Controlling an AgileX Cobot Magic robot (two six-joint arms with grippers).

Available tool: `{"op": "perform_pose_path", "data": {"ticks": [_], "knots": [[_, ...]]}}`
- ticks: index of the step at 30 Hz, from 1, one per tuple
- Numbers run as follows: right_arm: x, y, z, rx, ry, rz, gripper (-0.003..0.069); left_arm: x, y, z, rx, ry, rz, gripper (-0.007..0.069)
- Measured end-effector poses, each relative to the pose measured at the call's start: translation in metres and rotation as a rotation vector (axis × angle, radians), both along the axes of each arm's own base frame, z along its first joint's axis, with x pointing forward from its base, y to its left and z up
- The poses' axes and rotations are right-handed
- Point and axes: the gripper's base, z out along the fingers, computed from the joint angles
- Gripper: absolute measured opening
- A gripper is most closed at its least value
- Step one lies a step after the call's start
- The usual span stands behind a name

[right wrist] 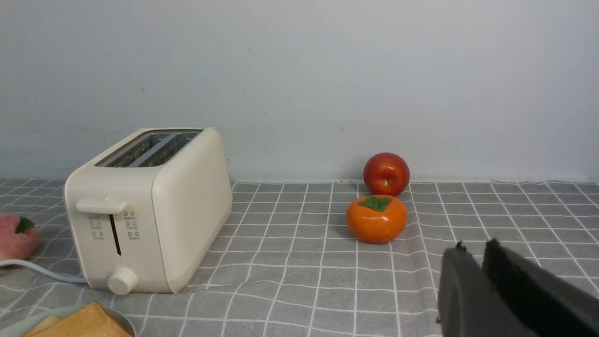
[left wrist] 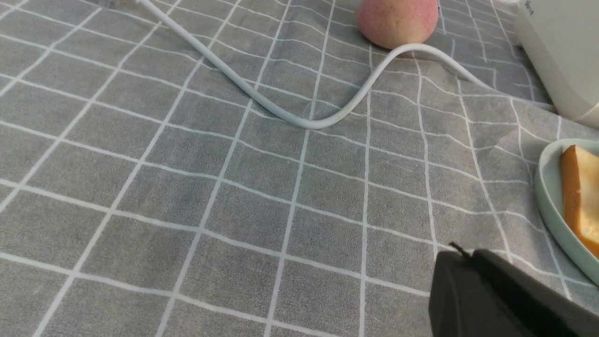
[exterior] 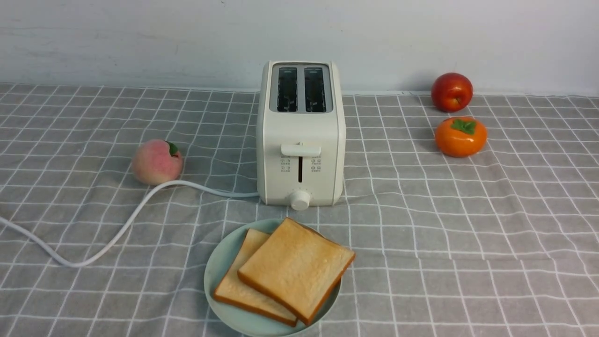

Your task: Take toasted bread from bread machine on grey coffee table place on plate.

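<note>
Nearest the robot sits the plate (exterior: 213, 271), its near edge at the bottom border of the front view. Both slices of toasted bread lie on it: the upper slice (exterior: 297, 269) overlaps the lower slice (exterior: 234, 285), and its right corner juts just past the rim. The left claw (left wrist: 465, 252) hovers over the counter (exterior: 468, 257) beside the plate's left edge, its fingers pressed together and holding nothing. The right claw (right wrist: 475, 245) hangs above bare cloth on the right side, narrow – only a thin slit between its tips – and holding nothing. A broad stretch of bare gridded cloth lies right of the plate.

Just behind the plate stands the bread machine (exterior: 299, 140), both slots dark, its lever high. Its cord (exterior: 140, 206) snakes left to the counter's edge, passing the peach (exterior: 157, 161). Far right, a persimmon (exterior: 461, 135) sits in front of an apple (exterior: 451, 91), which is close to the wall (exterior: 140, 37).
</note>
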Motion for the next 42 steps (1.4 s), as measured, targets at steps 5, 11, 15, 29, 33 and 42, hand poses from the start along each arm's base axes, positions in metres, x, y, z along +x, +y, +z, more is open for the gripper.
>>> {"op": "perform_pose_path", "data": {"ticks": [5,11,15,29,33,42], "knots": [[0.000,0.000,0.000,0.000,0.000,0.000,0.0071,0.000,0.000,0.000,0.000,0.000,0.000,0.0017],[0.000,0.000,0.000,0.000,0.000,0.000,0.0076,0.000,0.000,0.000,0.000,0.000,0.000,0.0020],[0.000,0.001,0.000,0.018,0.003,0.009,0.0083,0.000,0.000,0.000,0.000,0.000,0.000,0.0023],[0.002,0.014,-0.009,0.122,0.006,0.142,0.0096,0.000,0.000,0.000,-0.006,0.000,0.000,0.0036],[0.005,0.012,-0.029,0.119,0.035,0.085,0.0101,0.000,0.000,0.000,-0.006,0.001,0.000,0.0038],[0.016,0.001,-0.111,0.135,0.347,-0.215,0.0109,0.000,0.000,0.000,-0.006,0.004,0.001,0.0038]]}}
